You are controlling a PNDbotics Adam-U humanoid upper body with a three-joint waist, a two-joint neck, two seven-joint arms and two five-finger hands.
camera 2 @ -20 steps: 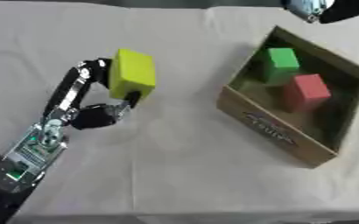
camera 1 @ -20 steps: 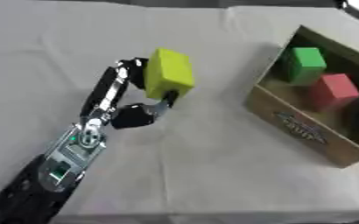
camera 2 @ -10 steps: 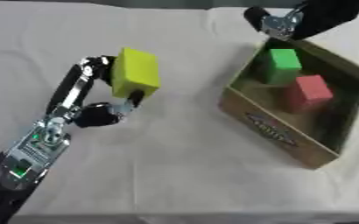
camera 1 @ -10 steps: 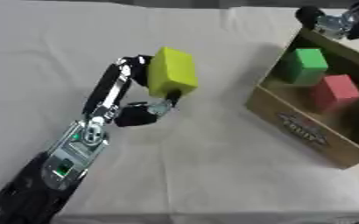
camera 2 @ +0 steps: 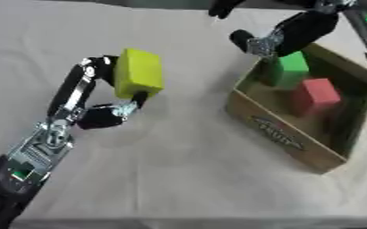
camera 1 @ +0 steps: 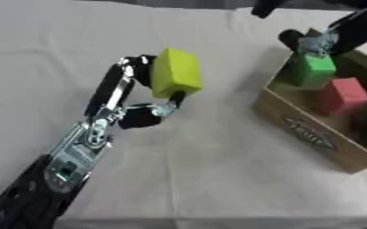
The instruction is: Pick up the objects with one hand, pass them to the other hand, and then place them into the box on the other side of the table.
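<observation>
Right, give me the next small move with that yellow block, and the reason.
Probably bring the right hand across toward the yellow block to take it. The left hand holds the block up off the table, while the right hand is near the box's far corner, apart from the block. The box already holds a green block and a red block.

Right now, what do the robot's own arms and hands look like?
The left hand has slim black fingers with silver metal joints. Its forearm is black with a silver panel carrying a small green marking near the wrist. The right hand is black too, with silver at the joints, on a thick black arm entering from the upper right.
</observation>
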